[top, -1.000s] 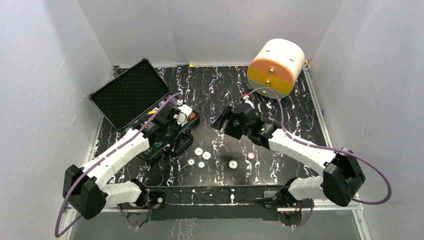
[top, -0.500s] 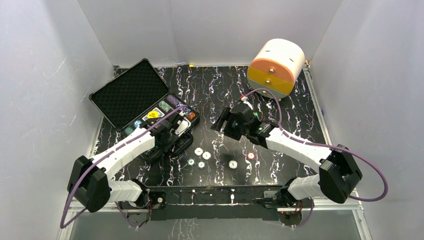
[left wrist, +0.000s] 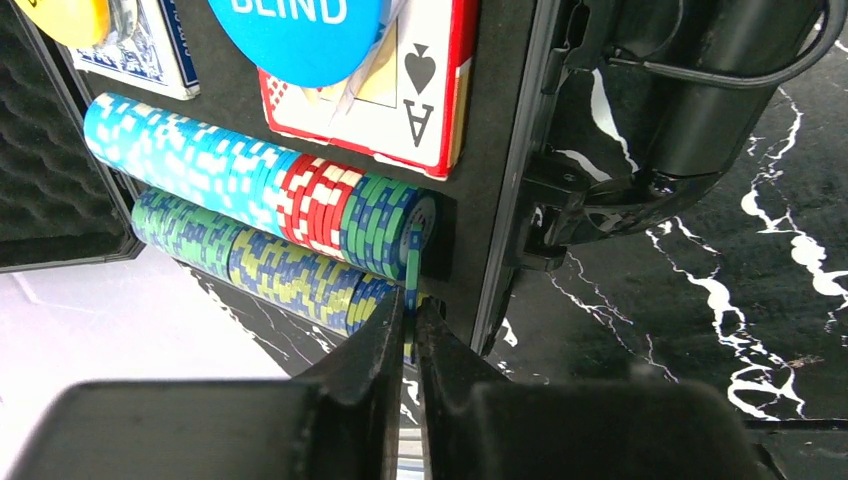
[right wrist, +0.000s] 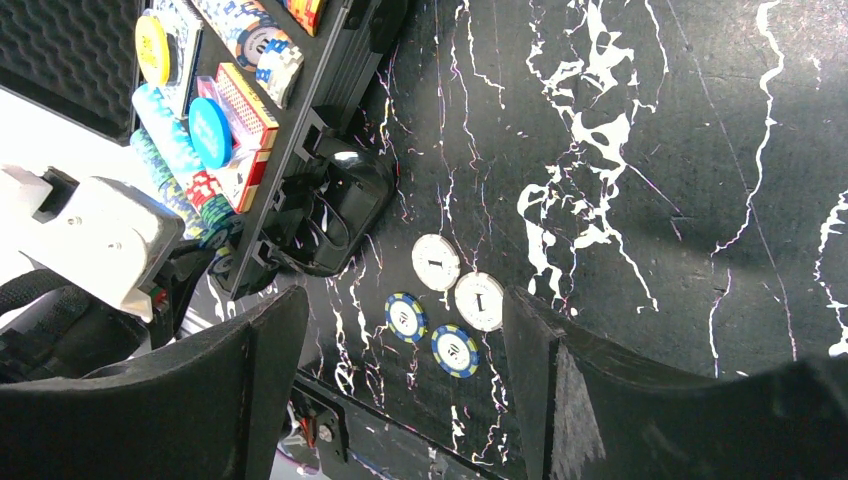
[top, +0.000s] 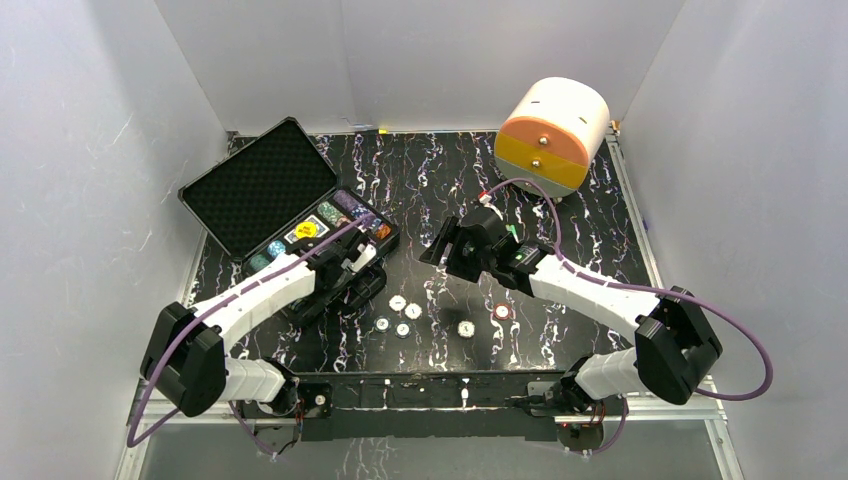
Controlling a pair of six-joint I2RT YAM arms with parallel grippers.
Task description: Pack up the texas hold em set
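Between the left fingers, clenched on it edge-on, a green chip stands at the end of the chip rows inside the black case. If let go crooked, it could tip over the case wall or push its neighbours askew. The right fingers hang spread wide above 4 loose chips on the table, near the case.

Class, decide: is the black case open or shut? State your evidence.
Open: on the black case, the foam-lined lid lies back and chip rows show inside.
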